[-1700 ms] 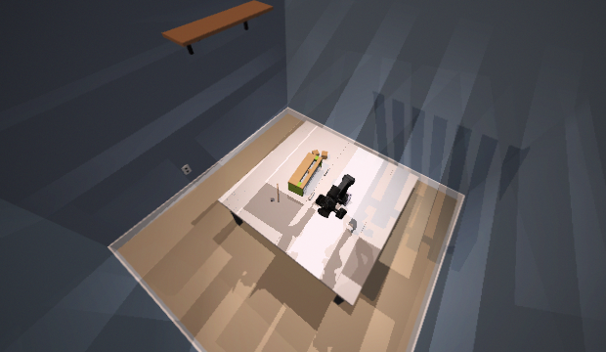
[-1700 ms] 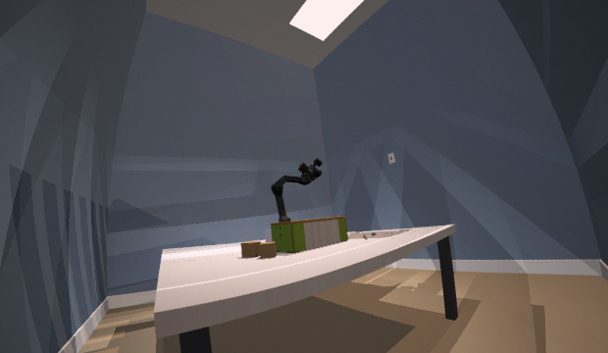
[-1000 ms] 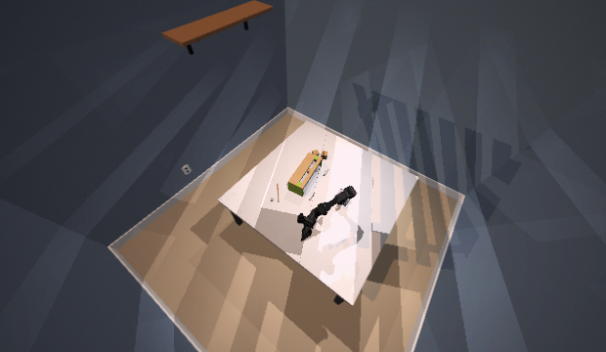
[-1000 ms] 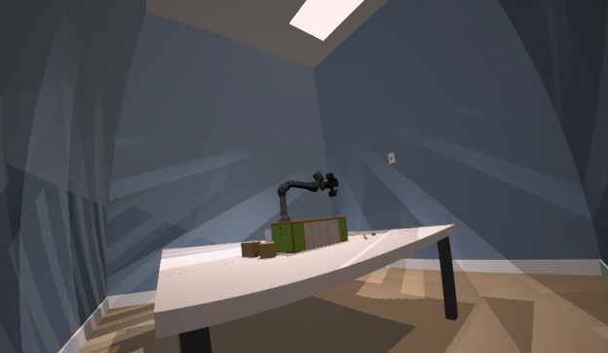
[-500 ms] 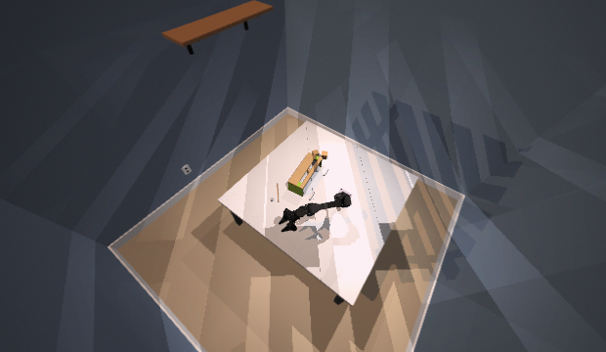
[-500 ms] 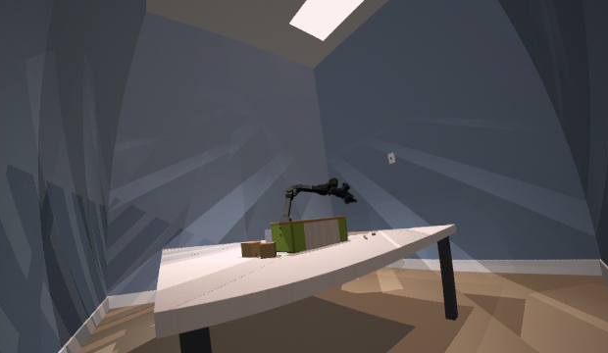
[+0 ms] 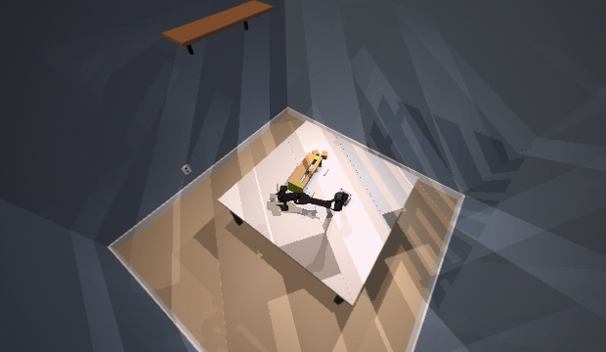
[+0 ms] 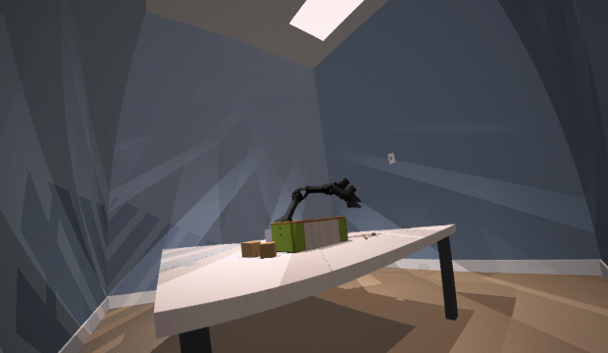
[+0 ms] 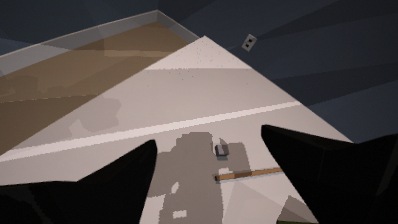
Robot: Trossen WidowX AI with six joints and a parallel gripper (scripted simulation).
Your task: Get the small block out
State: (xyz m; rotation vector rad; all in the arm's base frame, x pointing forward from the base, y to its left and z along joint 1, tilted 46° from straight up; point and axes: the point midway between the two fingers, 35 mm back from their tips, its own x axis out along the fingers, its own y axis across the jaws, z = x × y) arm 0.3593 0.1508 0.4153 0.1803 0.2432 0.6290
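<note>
The box (image 7: 303, 172) (image 8: 309, 235) stands on the white table (image 7: 332, 254) (image 8: 235, 284) (image 9: 200, 90). It has green ends, a tan top and a pale clear front. I cannot make out the block inside it. My gripper (image 7: 344, 199) (image 8: 355, 201) (image 9: 209, 137) is open and empty, high above the table beside the box's right end and tilted down at the table top. In the wrist view a small grey block-like piece (image 9: 221, 149) lies on the table under the fingers, next to a thin wooden stick (image 9: 249, 174) (image 8: 368, 236).
Two brown cubes (image 7: 324, 155) (image 8: 259, 249) sit on the table off the box's other end. The arm's base (image 7: 283, 197) stands behind the box. A wooden shelf (image 7: 217, 22) hangs on the far wall.
</note>
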